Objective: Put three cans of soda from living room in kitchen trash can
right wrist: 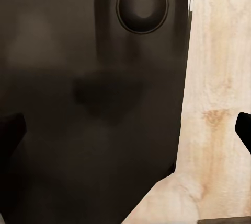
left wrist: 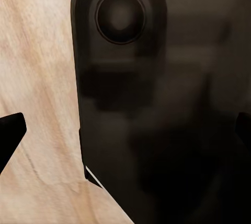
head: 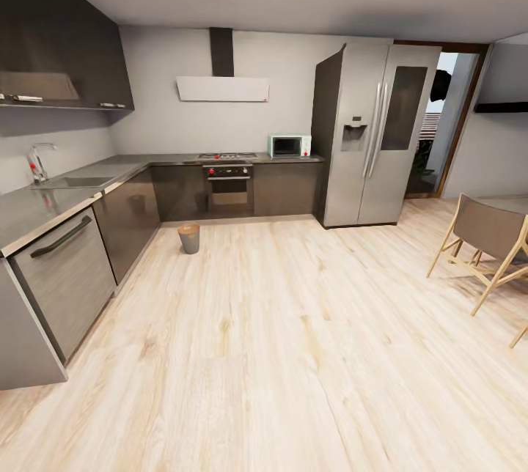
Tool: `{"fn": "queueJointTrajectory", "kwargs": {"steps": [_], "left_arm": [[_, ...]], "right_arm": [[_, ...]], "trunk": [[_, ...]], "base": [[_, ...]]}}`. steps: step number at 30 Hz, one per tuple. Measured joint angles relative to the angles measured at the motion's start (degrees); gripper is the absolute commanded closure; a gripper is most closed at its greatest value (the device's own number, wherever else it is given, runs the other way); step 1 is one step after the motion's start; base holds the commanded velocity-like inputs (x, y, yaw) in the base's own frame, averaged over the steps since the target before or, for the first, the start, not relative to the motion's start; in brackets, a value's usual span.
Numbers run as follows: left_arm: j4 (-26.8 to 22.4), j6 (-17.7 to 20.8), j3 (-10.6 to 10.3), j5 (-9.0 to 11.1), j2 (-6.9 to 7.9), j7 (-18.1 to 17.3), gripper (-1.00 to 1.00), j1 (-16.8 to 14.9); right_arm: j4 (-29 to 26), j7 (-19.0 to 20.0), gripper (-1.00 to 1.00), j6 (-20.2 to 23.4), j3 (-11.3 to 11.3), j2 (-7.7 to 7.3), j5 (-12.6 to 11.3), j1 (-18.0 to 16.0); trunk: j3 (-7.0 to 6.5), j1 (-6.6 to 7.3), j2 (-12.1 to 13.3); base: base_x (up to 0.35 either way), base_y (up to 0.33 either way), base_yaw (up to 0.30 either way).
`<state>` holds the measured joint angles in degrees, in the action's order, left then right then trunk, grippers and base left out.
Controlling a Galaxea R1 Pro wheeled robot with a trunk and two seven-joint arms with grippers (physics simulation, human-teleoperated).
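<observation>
The tash can [head: 189, 238] stands upright on the wooden floor [head: 293, 340] of the kitchen, open mouth up, just before the dark cabinets [head: 128, 219] near the oven [head: 228, 182]. Both the left gripper [left wrist: 125, 130] and right gripper [right wrist: 125, 130] are spread wide and hold nothing, each above the robot's dark base [left wrist: 157, 104].

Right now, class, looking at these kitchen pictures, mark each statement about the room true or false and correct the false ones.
1. The trash can stands on the wood floor in front of the oven. True.
2. The microwave sits on top of the fridge. False: it sits on the counter beside the fridge.
3. The sink is set in the counter along the left wall. True.
4. The trash can lies tipped on its side. False: it stands upright.
5. A wooden chair stands at the right of the room. True.
</observation>
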<state>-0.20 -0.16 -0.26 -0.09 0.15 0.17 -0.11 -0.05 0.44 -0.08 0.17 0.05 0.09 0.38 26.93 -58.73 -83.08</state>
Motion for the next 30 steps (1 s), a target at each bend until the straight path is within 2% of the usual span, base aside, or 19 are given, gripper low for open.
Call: {"fn": "queueJointTrajectory", "kwargs": {"steps": [4, 17, 20, 21, 22, 23, 24, 25, 27, 28, 30], "left_arm": [[0.0, 0.0, 0.0, 0.0, -0.01, 0.0, -1.0, 0.0], [-4.21, 0.77, 0.81, 0.55, 0.34, 0.31, -1.0, -4.27], [-5.17, 1.22, 0.84, 0.58, 0.42, 0.3, -1.0, -4.37], [-9.01, 1.36, 0.83, 0.59, 0.44, 0.3, -1.0, -4.34], [-17.05, 1.49, 0.82, 0.6, 0.46, 0.29, -1.0, -4.33], [-28.03, 1.59, 0.8, 0.6, 0.48, 0.29, -1.0, -4.32], [-41.12, 1.73, 0.76, 0.6, 0.5, 0.25, -1.0, -4.31], [-54.42, 1.79, 0.74, 0.6, 0.51, 0.24, -1.0, -4.37], [-59.15, 1.87, 0.71, 0.61, 0.53, 0.22, -1.0, -4.27], [-65.34, 1.62, 0.65, 0.56, 0.59, 0.1, -1.0, -3.61], [-68.07, 1.29, 0.66, 0.55, 0.61, 0.03, -1.0, -3.02]], "right_arm": [[-0.01, 0.0, -1.0, -0.02, 0.0, 0.01, 0.0, 0.01], [-4.26, 3.87, -1.0, -3.97, 4.15, -0.58, 0.81, -4.28], [-5.24, 4.83, -1.0, -4.93, 5.11, -0.68, 0.86, -5.27], [-8.57, 8.02, -1.0, -5.29, 5.39, -0.69, 0.88, -5.64], [-16.81, 8.18, -1.0, -5.26, 5.42, -0.7, 0.88, -5.67], [-27.87, 8.24, -1.0, -5.21, 5.47, -0.7, 0.88, -5.69], [-40.52, 8.31, -1.0, -5.11, 5.57, -0.67, 0.85, -5.75], [-44.69, 8.34, -1.0, -5.07, 5.6, -0.67, 0.88, -5.7], [-48.84, 8.38, -1.0, -5.02, 5.64, -0.7, 0.92, -5.63], [-54.99, 8.41, -1.0, -4.98, 5.65, -0.76, 1.03, -5.46], [-58.95, 8.44, -1.0, -5.06, 5.47, -0.87, 1.09, -5.32]], "trunk": [[0.0, 0.0, 0.0], [0.0, 0.0, 0.0], [0.0, 0.0, 0.0], [0.01, 0.0, 0.0], [0.01, 0.0, 0.0], [0.0, 0.0, 0.0], [-0.01, 0.0, 0.0], [-0.02, 0.0, 0.0], [-0.01, 0.0, 0.0], [-0.01, 0.0, 0.0], [0.0, 0.0, 0.0]], "base": [[0.0, 0.0, 0.0], [0.0, 0.0, 0.0], [0.0, 0.0, 0.0], [0.0, 0.0, 0.0], [0.0, 0.0, 0.0], [0.0, 0.0, 0.0], [0.0, 0.0, 0.0], [0.0, 0.0, 0.0], [0.0, 0.0, 0.0], [0.0, 0.0, 0.0], [0.0, 0.0, 0.0]]}}
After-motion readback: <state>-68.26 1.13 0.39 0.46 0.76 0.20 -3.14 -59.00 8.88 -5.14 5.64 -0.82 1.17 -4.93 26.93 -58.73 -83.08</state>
